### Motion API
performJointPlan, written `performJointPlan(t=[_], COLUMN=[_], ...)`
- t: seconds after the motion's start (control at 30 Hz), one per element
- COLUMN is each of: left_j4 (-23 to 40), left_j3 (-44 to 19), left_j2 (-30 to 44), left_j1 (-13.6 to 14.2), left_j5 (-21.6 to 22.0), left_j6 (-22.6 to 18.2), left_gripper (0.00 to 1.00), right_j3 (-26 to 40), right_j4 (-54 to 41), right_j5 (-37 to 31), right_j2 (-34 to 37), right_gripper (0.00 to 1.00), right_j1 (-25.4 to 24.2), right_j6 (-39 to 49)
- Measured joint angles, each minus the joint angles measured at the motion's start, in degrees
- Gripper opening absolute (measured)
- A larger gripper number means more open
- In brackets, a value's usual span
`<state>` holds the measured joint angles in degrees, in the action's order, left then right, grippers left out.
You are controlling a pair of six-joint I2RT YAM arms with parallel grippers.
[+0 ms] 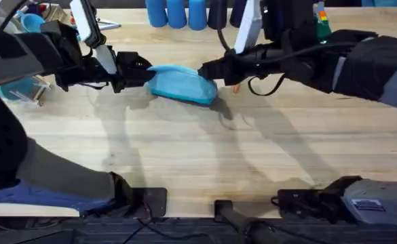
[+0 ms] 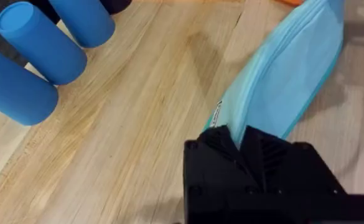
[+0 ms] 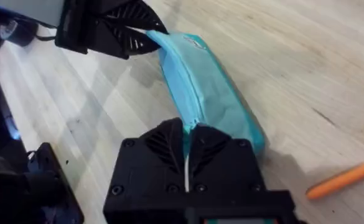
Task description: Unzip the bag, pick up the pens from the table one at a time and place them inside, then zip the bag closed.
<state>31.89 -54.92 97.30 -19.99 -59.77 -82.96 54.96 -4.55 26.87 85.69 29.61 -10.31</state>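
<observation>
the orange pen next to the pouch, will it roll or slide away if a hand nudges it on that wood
Probably it will roll. The orange pen looks slim and round and lies flat on the smooth table, with nothing beside it to stop it. It looks stiff, so a pinch across its middle should lift it without bending. Being so slim, it probably weighs little and could skid from a glancing touch.

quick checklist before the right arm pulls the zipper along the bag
1. Left claw shut on one end of the bag: ok.
2. Right claw shut at the zipper line on the other end: ok.
3. Zipper pull actually between its fingers: cannot tell, hidden.
4. Bag resting on the table: ok.
5. Orange pen lying apart from the bag, clear of the pull path: ok.
6. Blue cups away from the bag: ok.
</observation>
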Motion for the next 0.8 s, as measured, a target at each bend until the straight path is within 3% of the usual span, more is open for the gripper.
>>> performJointPlan(t=[0.33, 0.8], left_j4=[-0.02, -0.17], left_j3=[0.00, 0.00], left_j2=[0.00, 0.00], left_j1=[-0.20, -0.20], left_j5=[0.22, 0.24], left_j6=[0.00, 0.00], left_gripper=[0.042, 0.042], right_j3=[0.85, 11.66], right_j4=[4.49, 4.38], right_j5=[-2.92, -3.34], right_j2=[2.16, 13.56], right_gripper=[0.030, 0.030], right_j1=[3.17, 6.63], right_j6=[-1.30, -1.94])
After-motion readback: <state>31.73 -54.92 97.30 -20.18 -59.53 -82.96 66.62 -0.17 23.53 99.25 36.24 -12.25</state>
